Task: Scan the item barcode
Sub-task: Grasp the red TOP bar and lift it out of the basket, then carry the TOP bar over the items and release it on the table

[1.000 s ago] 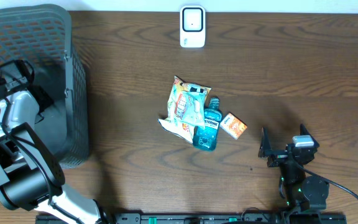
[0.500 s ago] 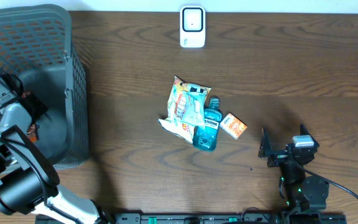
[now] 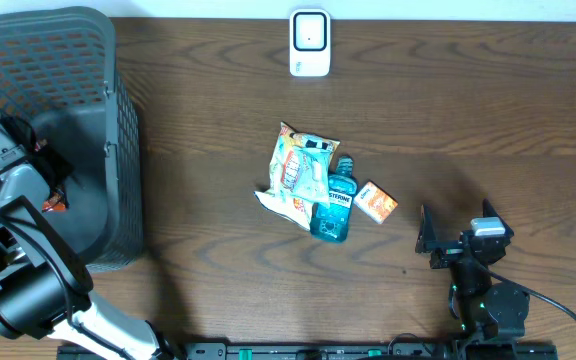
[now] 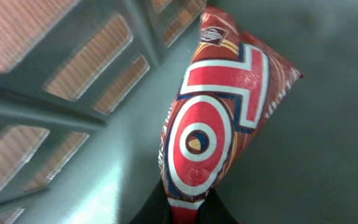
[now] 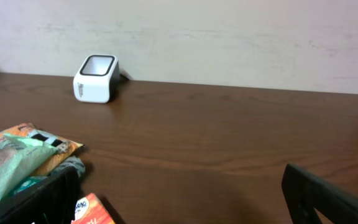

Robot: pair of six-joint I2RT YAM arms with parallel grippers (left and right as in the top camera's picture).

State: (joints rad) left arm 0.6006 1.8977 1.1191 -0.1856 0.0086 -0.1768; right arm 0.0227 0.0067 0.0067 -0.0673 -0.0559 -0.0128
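Observation:
Inside the grey basket (image 3: 123, 150) at the left, my left gripper (image 3: 50, 192) is shut on the lower end of a red, white and blue snack packet (image 4: 216, 124). In the left wrist view the black fingertips (image 4: 213, 214) pinch the packet's bottom edge, and the packet lies against the basket floor beside the lattice wall (image 4: 73, 74). No barcode shows on the packet's visible face. The white barcode scanner (image 3: 310, 43) stands at the table's far edge. My right gripper (image 3: 455, 228) rests open and empty at the front right, facing the scanner (image 5: 95, 78).
In the middle of the table lie a crinkled snack bag (image 3: 303, 172), a blue mouthwash bottle (image 3: 334, 208) and a small orange box (image 3: 377, 201), close together. The orange box (image 5: 92, 211) sits just left of the right gripper.
My left gripper has dropped a little lower in the basket and closed on the red packet. The right arm has not moved.

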